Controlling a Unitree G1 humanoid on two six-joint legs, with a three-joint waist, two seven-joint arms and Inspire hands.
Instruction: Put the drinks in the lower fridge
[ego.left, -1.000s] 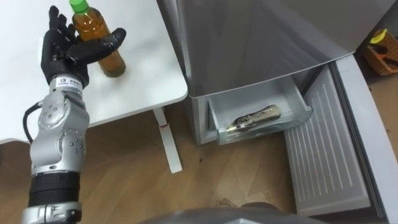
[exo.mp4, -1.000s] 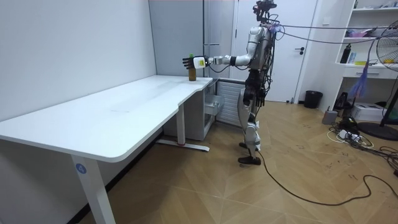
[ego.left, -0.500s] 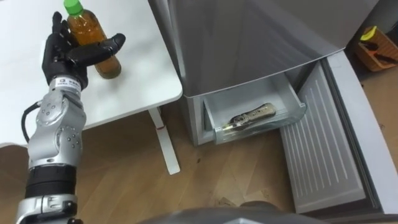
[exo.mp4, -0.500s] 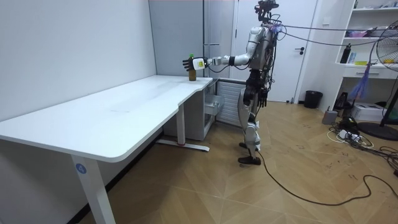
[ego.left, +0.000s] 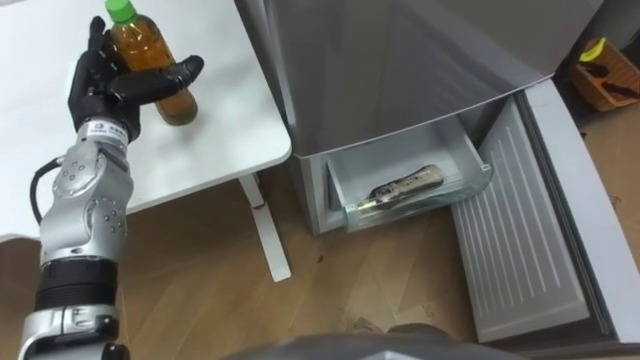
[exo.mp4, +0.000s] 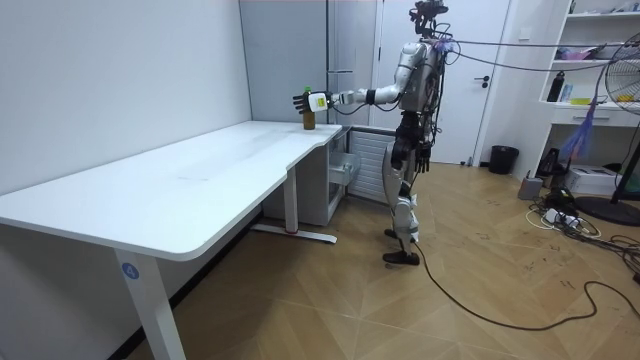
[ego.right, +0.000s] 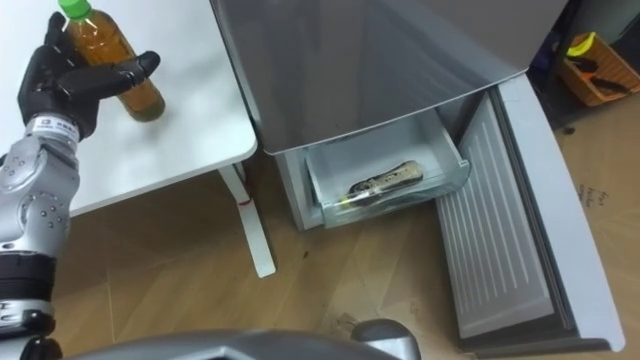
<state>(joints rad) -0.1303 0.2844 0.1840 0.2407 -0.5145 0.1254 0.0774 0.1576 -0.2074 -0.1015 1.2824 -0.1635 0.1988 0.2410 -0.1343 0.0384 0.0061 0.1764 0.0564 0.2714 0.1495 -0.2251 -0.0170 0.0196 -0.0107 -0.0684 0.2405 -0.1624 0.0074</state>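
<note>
At centre frame, the open fridge drawer (ego.left: 442, 204) holds one lying bottle (ego.left: 408, 186). At upper left, the tea bottle (ego.left: 178, 100) stands on the white surface (ego.left: 225, 125), between the left hand (ego.left: 96, 90)'s straight, spread fingers (ego.left: 95, 40) and its thumb.

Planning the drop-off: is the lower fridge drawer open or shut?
Open: the drawer sticks out of the fridge, its inside showing.

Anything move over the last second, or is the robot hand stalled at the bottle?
Nothing visibly changed apart from a slight camera shift. The left robot hand stays at the bottle standing on the table, fingers upright behind it and thumb across its front; the bottle is not lifted. The fridge drawer is open as before, with one drink lying in it.
</note>
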